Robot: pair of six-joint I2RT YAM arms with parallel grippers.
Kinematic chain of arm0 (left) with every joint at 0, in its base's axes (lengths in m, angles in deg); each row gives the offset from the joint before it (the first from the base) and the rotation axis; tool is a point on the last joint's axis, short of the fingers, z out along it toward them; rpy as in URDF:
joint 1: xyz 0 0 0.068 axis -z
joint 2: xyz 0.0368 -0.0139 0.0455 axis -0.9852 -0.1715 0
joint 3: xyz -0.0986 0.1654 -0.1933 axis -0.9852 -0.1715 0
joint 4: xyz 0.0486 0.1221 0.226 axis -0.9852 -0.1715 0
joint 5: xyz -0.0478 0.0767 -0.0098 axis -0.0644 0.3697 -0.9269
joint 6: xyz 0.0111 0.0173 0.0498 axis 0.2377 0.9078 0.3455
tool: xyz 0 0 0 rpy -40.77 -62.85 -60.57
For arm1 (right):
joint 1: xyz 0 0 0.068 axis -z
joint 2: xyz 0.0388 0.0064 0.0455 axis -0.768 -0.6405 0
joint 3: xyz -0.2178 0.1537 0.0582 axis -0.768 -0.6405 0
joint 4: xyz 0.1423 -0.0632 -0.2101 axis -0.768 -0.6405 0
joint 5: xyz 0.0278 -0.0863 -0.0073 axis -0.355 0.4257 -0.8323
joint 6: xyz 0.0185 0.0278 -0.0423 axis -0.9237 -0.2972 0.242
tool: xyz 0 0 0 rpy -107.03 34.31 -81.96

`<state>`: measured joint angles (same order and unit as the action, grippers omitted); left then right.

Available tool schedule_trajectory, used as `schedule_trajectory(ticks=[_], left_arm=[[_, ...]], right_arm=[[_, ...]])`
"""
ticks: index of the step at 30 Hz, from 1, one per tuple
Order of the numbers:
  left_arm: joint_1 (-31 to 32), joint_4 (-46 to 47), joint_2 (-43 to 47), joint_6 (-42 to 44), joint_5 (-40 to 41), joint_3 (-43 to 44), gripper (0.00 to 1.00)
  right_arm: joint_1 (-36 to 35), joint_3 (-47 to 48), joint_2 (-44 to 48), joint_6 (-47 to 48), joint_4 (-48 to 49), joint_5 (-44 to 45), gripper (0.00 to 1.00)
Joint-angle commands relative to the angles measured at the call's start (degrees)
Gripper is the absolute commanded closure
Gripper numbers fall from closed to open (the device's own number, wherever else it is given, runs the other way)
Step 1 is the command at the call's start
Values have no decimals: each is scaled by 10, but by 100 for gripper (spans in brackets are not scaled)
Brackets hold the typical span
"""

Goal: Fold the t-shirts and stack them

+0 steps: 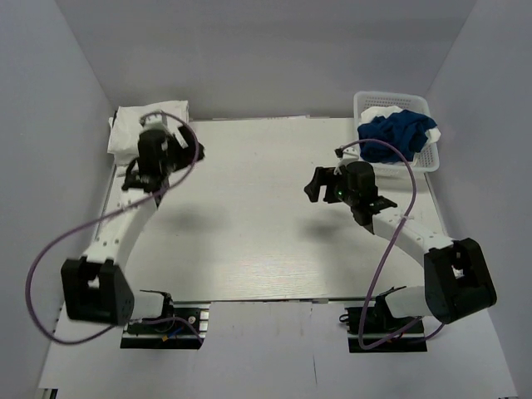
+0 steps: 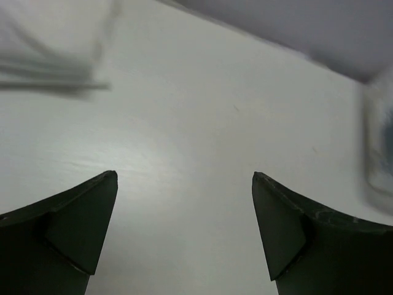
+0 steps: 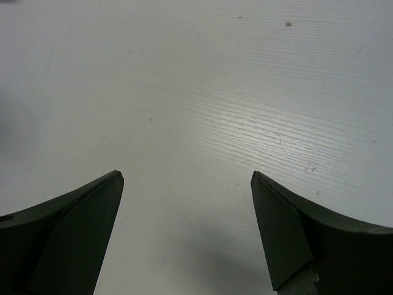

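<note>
Plain white is noted on the folded t-shirts (image 1: 148, 126) just beyond the left jaws. A royal blue t-shirt (image 1: 399, 131) is noted in a white mesh basket (image 1: 426, 160) beyond the right jaws. Jaws are black. White, faintly grained surface (image 3: 245, 92) is shown under both; cables (image 1: 30, 287) are purple.
</note>
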<state>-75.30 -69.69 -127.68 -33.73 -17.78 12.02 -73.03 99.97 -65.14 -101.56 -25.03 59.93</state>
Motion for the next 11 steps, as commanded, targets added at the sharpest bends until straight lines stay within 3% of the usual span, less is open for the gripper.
schedule_trajectory(ticks=[1,5,11], left_arm=[[38,139,98,-86,-147,-160,0],[77,145,136,-93,-190,-240,0],[100,121,190,-74,-155,-298,0]], right_arm=[[2,-7,23,-19,51,-11,10],[1,-12,19,-49,85,-18,10],[2,-36,13,-73,104,-11,10]])
